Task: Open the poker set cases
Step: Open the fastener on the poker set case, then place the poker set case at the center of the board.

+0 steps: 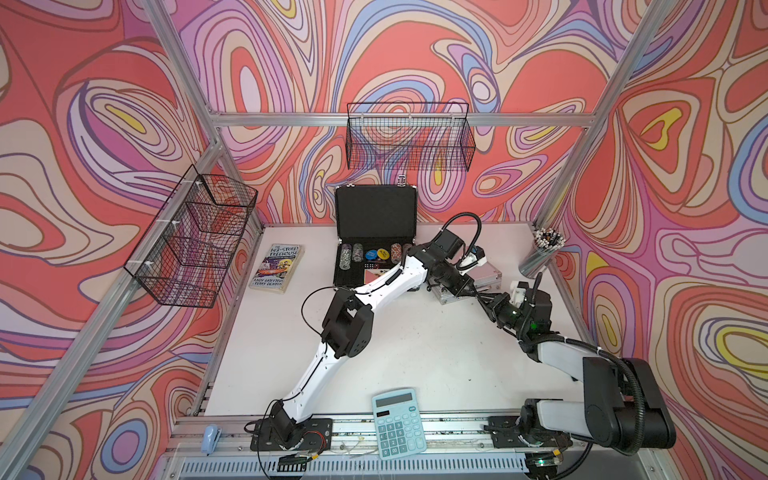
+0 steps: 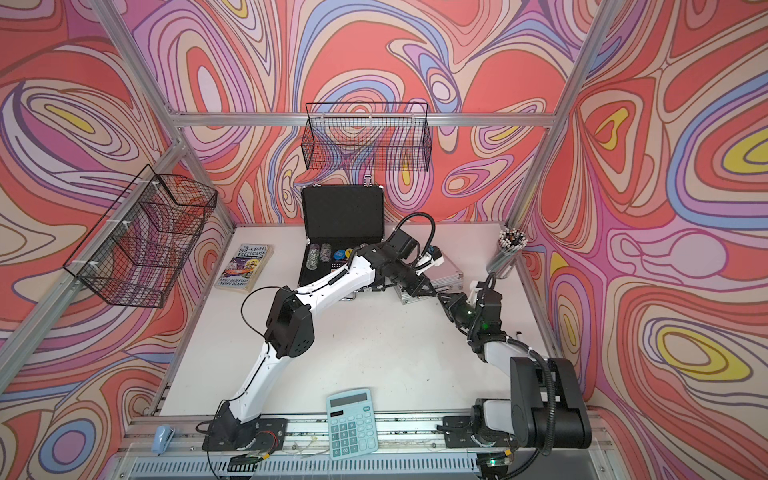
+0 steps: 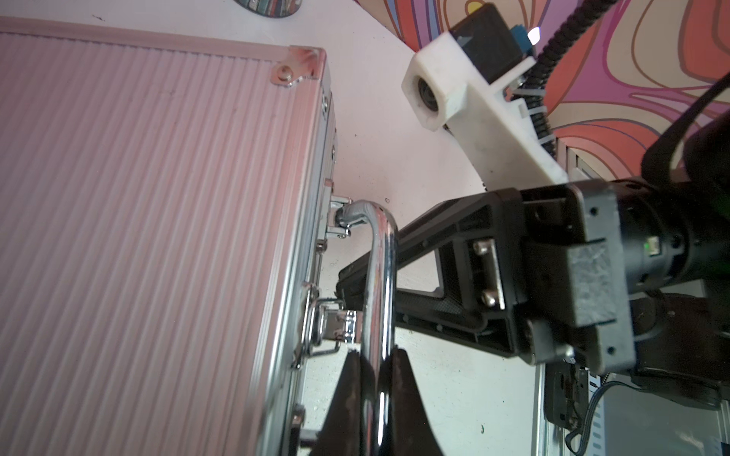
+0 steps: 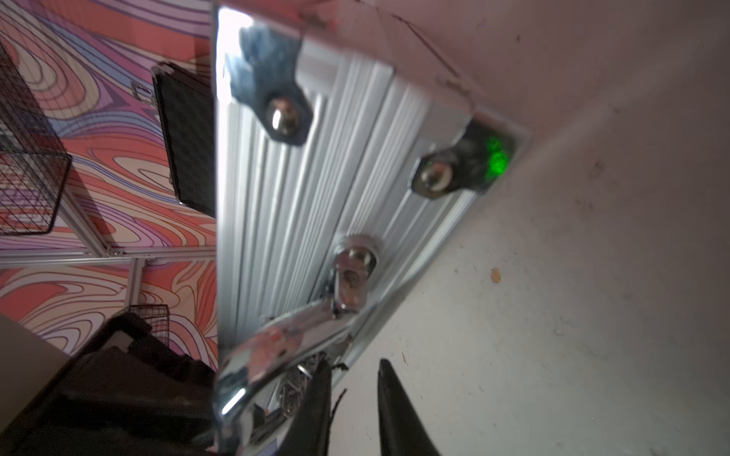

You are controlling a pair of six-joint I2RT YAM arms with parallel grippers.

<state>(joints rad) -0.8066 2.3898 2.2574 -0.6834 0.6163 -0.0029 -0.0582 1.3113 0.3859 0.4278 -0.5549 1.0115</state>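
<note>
Table: white, bears both cases.

Black case: at the back of the table, lid upright, chips showing. Judged done.

Silver case: flat and closed, to the right of the black case, both arms at its front edge. Judged the step in hand.

Left gripper: clamped on the chrome handle. Best kept as an anchor that steadies the case without lifting it.

Right gripper: jaws narrowly apart, nothing between them, tips near the front edge by the handle.

Latch: small, chrome, just beside the handle. Whether it is released cannot be told. Judged best: one fingertip under its free end, flipped outward, every latch freed before the lid is raised.
</note>
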